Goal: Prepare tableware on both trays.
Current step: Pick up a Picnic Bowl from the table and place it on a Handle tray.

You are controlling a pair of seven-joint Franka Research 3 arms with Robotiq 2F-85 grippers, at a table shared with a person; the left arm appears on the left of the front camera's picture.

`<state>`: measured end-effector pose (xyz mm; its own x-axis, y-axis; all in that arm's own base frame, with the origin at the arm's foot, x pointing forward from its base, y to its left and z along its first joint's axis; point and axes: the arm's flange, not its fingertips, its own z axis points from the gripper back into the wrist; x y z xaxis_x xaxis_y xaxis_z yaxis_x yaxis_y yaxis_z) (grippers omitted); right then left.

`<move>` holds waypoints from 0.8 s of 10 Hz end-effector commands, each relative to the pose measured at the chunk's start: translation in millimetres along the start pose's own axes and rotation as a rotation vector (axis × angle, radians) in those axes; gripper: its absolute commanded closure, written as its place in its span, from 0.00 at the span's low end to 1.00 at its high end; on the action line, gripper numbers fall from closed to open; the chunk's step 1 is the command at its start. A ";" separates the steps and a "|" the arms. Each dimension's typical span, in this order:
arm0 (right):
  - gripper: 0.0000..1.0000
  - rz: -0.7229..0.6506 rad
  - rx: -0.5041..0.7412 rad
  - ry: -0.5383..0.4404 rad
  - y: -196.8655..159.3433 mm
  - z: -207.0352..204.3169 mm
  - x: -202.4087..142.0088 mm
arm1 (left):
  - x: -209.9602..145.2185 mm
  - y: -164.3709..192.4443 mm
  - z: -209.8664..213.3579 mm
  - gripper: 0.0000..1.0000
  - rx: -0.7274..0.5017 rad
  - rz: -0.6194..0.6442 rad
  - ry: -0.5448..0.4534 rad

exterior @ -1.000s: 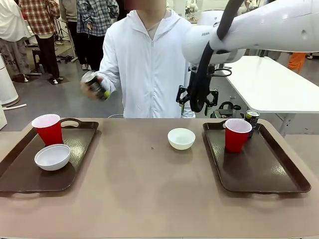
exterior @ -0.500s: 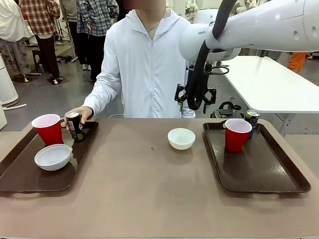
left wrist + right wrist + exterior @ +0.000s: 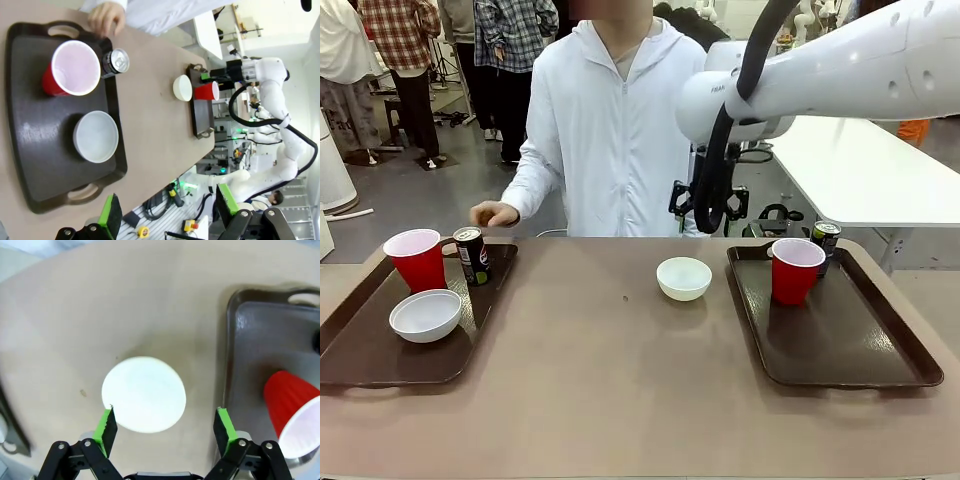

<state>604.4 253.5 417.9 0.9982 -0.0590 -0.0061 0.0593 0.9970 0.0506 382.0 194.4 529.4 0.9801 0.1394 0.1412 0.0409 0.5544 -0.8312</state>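
Now, from the front: the left can [image 3: 472,255] has passed from the person's hand [image 3: 495,213] onto the left tray [image 3: 380,375]. It stands just beside the left cup [image 3: 415,260], and the hand has let go and drawn back past the far edge of the counter [image 3: 620,380]. With the left bowl [image 3: 425,315] there too, that tray looks complete. The right tray [image 3: 840,350] holds the right cup [image 3: 796,270] and right can [image 3: 825,240] but no bowl. The loose bowl [image 3: 684,278] sits on the counter between the trays, nearer the right one, so moving it is probably the step left. The right arm [image 3: 840,60] is above it. The left can is upright, long axis vertical, lid up.

From the left wrist, the left claw [image 3: 167,210] hangs released, high up, off to the side of the left tray and holding nothing. The can's lid ring faces the camera, which confirms it stands on end.

From the right wrist, the right claw [image 3: 165,425] is spread wide and empty, with the loose bowl framed between its pads [image 3: 105,426]. The bowl looks well below them and untouched. Its mouth faces up, and being round it has no long axis to line up with.
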 end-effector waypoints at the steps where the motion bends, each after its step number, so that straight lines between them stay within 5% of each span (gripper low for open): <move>1: 0.00 0.024 -0.038 -0.033 0.3 -20.6 13.8 | -0.9 -2.3 1.3 0.00 -0.013 -0.003 -0.003; 8: 0.00 0.044 -0.058 0.054 -5.1 -65.2 15.2 | -0.9 -2.3 1.3 0.00 -0.013 -0.003 -0.003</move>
<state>616.6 251.1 355.8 0.9982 -0.0413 -0.0433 0.0415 0.9991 0.0040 382.0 194.4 529.4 0.9801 0.1395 0.1411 0.0408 0.5544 -0.8312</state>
